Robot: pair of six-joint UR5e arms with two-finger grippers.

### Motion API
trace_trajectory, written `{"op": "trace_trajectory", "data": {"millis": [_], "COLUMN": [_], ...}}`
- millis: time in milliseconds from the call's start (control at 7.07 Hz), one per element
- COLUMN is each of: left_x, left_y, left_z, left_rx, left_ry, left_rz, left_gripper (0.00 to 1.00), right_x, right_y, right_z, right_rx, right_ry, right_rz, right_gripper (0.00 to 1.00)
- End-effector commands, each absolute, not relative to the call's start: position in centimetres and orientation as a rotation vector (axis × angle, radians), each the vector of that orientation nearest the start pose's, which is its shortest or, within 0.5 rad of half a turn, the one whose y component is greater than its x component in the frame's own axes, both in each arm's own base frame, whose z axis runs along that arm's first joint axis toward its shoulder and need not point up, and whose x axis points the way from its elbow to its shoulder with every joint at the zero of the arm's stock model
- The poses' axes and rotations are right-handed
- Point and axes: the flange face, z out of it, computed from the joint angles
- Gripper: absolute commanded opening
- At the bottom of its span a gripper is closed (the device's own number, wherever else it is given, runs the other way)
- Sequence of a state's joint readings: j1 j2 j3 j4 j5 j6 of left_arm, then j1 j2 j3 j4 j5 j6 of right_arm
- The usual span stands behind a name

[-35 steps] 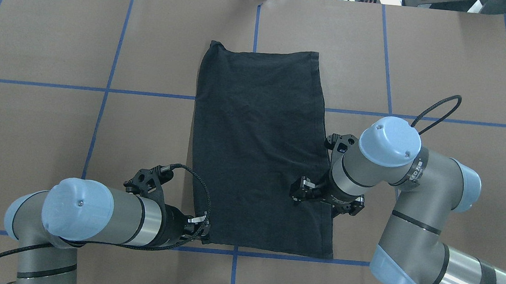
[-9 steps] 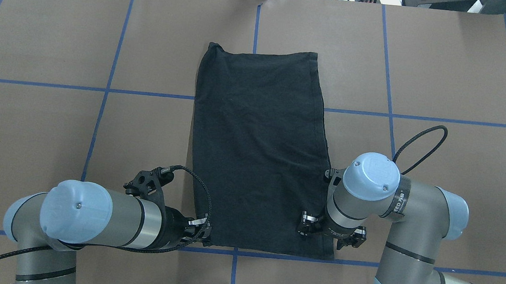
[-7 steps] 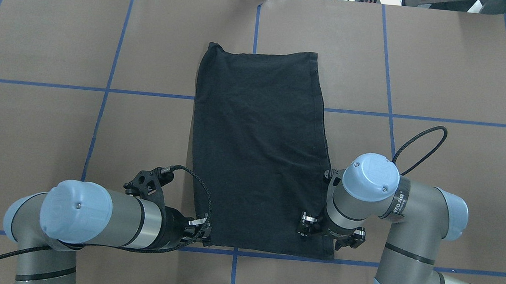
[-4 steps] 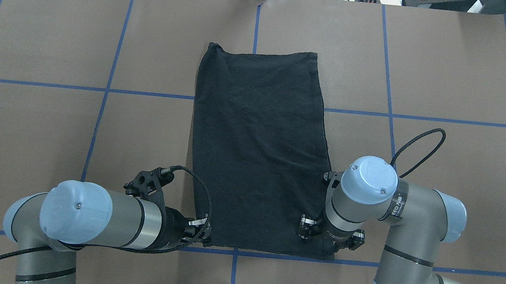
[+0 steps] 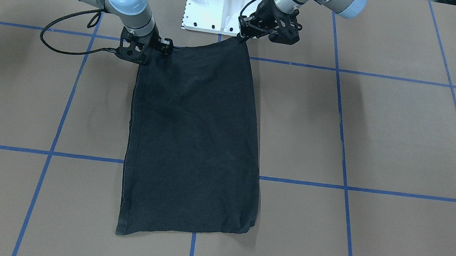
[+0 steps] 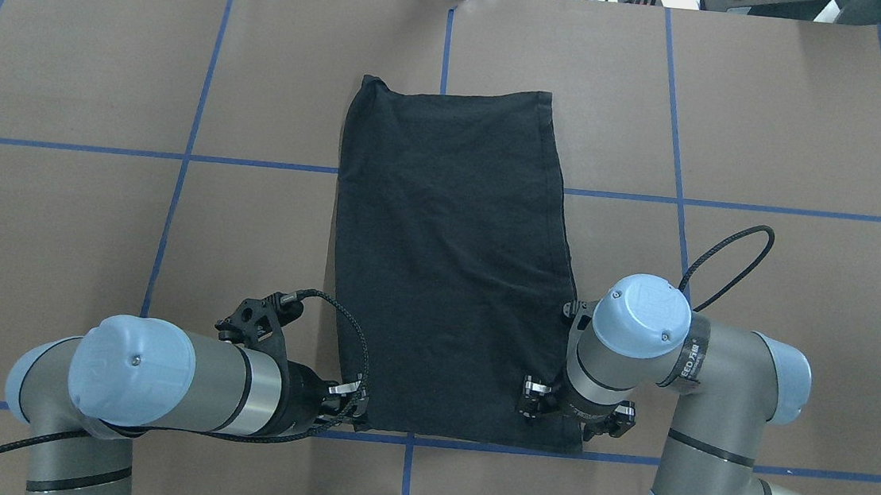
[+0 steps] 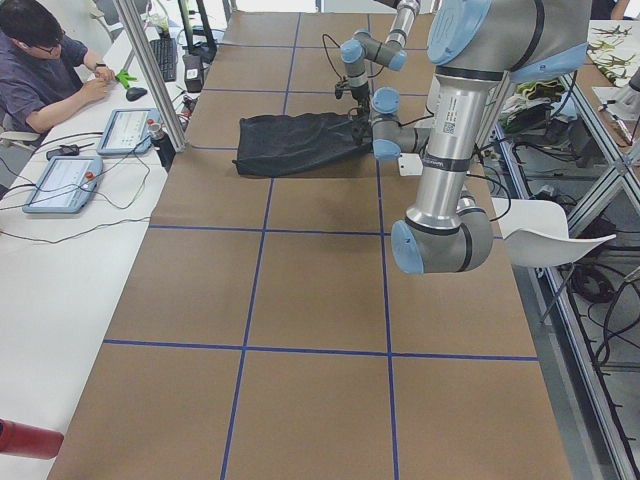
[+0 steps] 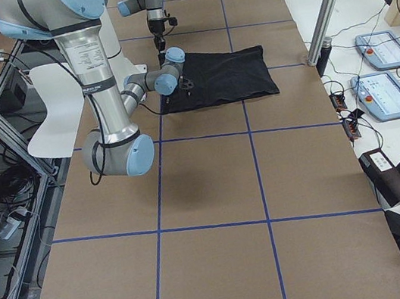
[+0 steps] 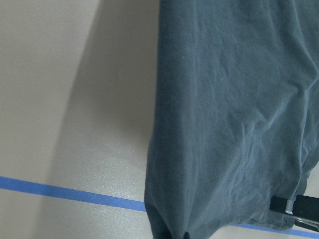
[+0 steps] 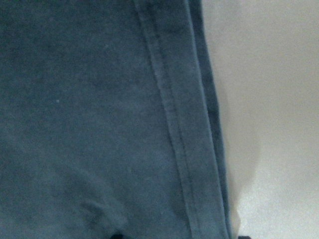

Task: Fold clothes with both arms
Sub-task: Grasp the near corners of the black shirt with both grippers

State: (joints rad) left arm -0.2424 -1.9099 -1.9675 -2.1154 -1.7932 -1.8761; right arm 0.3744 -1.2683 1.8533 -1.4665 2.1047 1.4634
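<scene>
Progress seems about halfway: the black T-shirt [image 6: 447, 264] lies on the desk [image 6: 93, 209] as a long strip stretching away from the left pincer [image 5: 244, 36], clamped on one corner, and the right pincer [image 5: 153, 50], grip unclear, at the other; crosswise folding remains.

- One black T-shirt [image 6: 447, 264], centre of the table [image 6: 51, 229].
- Two robot arms: left arm [image 6: 182, 376], right arm [image 6: 725, 368].
- Two grippers: left gripper [image 6: 355, 415], right gripper [image 6: 572, 428].
- One white pedestal [image 5: 221, 5], top centre.
- Two tablets [image 7: 130, 130] [image 7: 62, 183], left edge of the left side view.
- One operator [image 7: 40, 75], upper left.
</scene>
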Motion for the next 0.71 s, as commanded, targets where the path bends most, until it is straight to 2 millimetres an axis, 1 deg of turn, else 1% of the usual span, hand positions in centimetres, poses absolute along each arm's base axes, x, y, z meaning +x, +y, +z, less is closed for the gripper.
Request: {"op": "trace_trajectory", "data": {"millis": [0, 141, 283, 424, 566], "left_x": [51.01, 51.01, 51.01, 51.01, 50.96], "left_y": [-24.08, -24.08, -24.08, -24.08, -24.07], "left_z": [23.15, 23.15, 23.15, 23.15, 23.09], "left_rx": [-0.232, -0.232, -0.232, -0.232, -0.232], "left_ry": [1.276, 1.276, 1.276, 1.276, 1.277], "left_rz": [-0.327, -0.327, -0.327, -0.327, -0.326], "left_gripper": [0.00, 0.00, 0.00, 0.00, 0.00], "right_x": [-51.57, -51.64, -51.67, -51.71, -51.65], "right_y": [-28.86, -28.79, -28.79, -28.72, -28.70], "right_z": [35.47, 35.39, 35.29, 35.29, 35.31], "right_rx": [-0.340, -0.341, -0.342, -0.341, -0.341], "right_ry": [-0.772, -0.772, -0.774, -0.774, -0.774], "right_rz": [0.071, 0.070, 0.069, 0.068, 0.068], "right_gripper": [0.75, 0.73, 0.62, 0.45, 0.31]}}
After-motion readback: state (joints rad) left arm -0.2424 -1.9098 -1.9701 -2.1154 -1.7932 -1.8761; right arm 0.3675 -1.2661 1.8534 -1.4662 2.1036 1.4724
